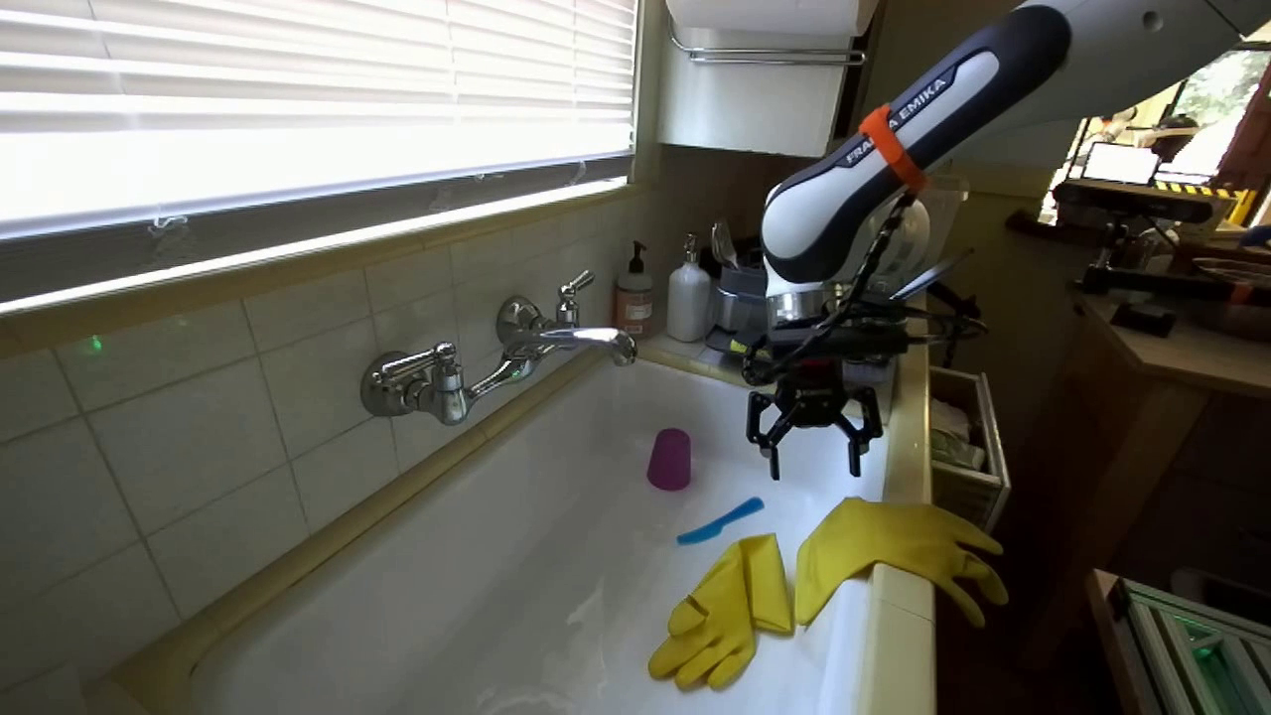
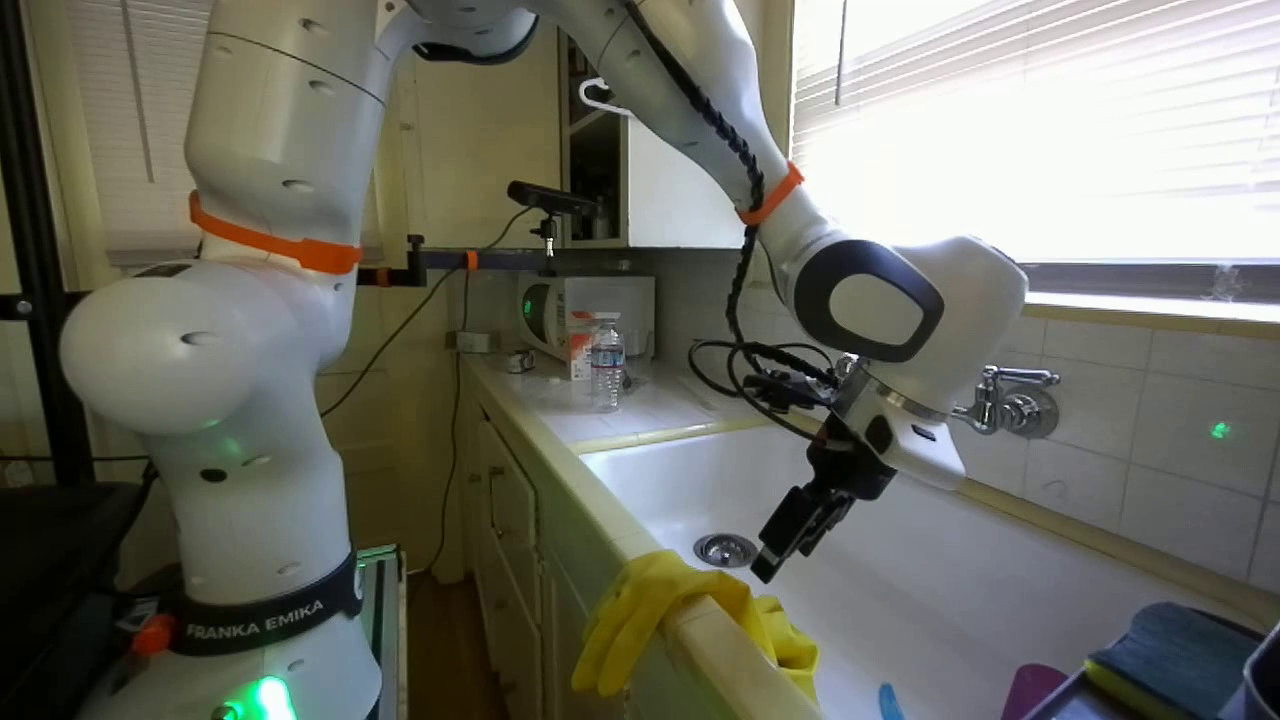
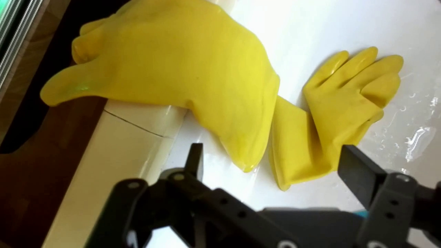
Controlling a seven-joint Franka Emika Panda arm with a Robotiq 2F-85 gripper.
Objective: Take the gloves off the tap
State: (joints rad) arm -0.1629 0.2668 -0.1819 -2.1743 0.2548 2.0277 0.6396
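Hand [image 1: 815, 475]: my two black fingers [image 3: 358, 168] stand wide apart, gripping and touching nothing, pointing down over the white sink [image 1: 477, 556].
Draped glove [image 1: 894, 541]: yellow rubber, bent over the sink's rim [image 1: 902, 631], its fingertips hanging outside and its cuff [image 3: 237, 124] inside.
Lying glove [image 1: 710, 636]: inside the sink near the draped one, bent in the middle; whether the two touch I cannot tell.
Tap [image 1: 541, 340]: chrome, on the tiled wall [image 1: 199, 437], with no glove on it, so I judge that part done.
Rubber: likely light, soft and floppy, hard to break, folding under any squeeze. Shiny patches [image 3: 419, 143] near the lying glove look wet, so it may slip.
Where to hold: I would pinch well into the cuff, taking several layers, rather than a single fingertip. With the draped glove, a sideways pull could drop it outside, so straight up seems safer.
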